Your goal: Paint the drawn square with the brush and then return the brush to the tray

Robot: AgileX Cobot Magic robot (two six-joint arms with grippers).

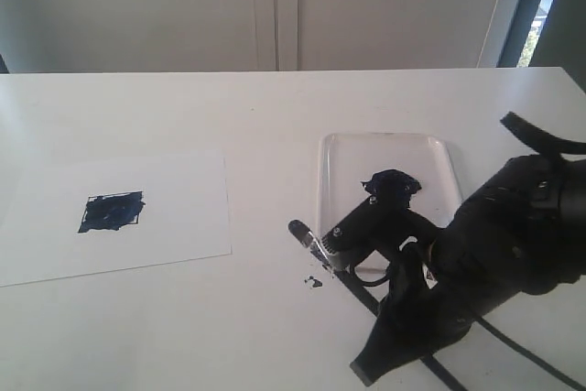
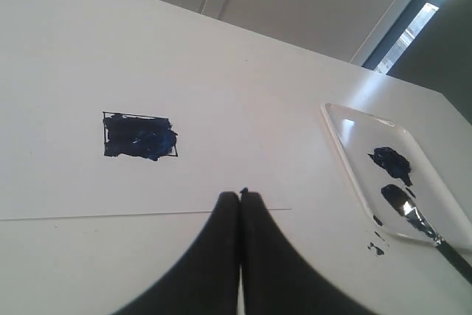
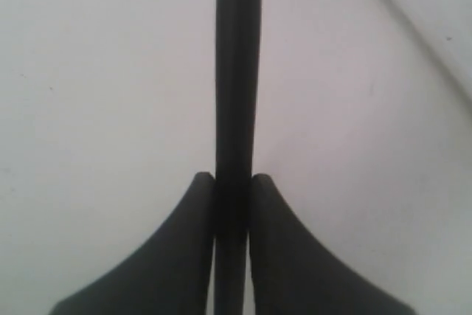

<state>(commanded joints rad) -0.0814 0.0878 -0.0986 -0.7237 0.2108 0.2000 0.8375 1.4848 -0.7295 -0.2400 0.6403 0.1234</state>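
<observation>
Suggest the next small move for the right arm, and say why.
Probably lift the brush straight up a little. The right gripper is clamped on its handle, but the bristle end sits only at the rim of the tray, with the handle trailing out over the table. The drawn square looks mostly filled.

Matte black right arm (image 1: 513,235) with tapered black gripper fingers (image 3: 147,271) and thin black cable (image 1: 526,352).

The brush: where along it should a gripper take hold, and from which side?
Probably the black handle of the brush, behind the silver ferrule, jaws across the thin straight shaft, approaching from the handle end, away from the tray. The bristles are dark with paint. The right gripper is shut on it that way.
</observation>
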